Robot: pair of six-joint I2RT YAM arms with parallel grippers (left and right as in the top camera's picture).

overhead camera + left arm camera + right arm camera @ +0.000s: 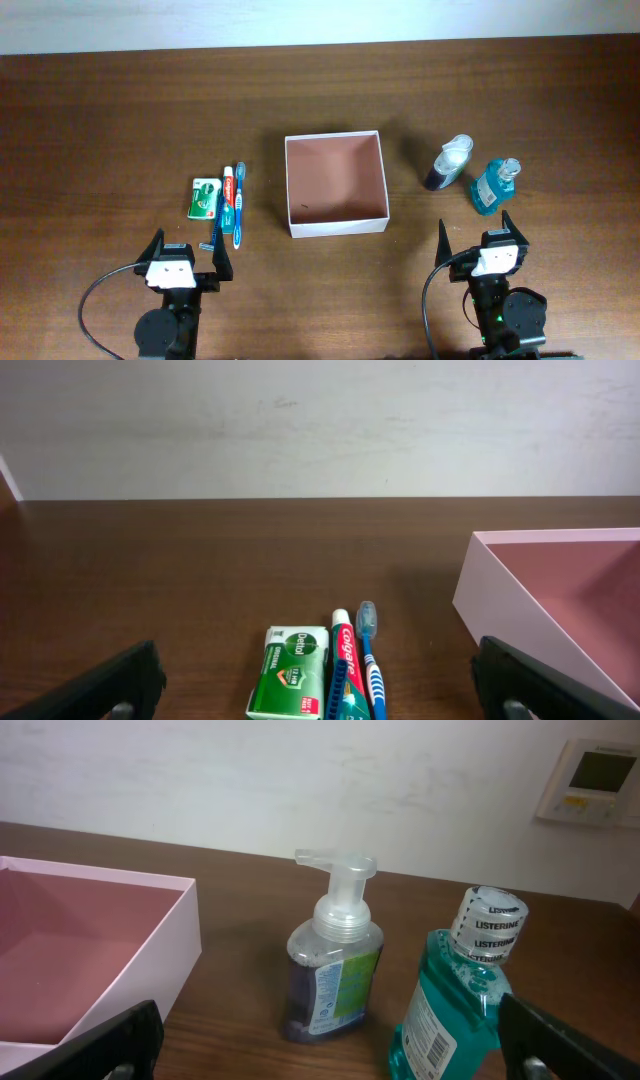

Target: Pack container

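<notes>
Short of the container (338, 227), left gripper (190, 245) and right gripper (475, 225) gape empty; wrist views crop their fingers (110, 685).

Container (338, 226): white walls, reddish-brown floor; both read pink in the wrist views. Table (120, 120): dark brown wood grain. Left: soap box (205, 198) green, white-red logo; toothpaste (228, 197) red, white lettering, white cap; toothbrush (239, 205) blue and white. Right: pump bottle (447, 163) dark purple liquid, clear pump, green label; mouthwash (495, 184) teal, pale cap with dark lettering.
</notes>
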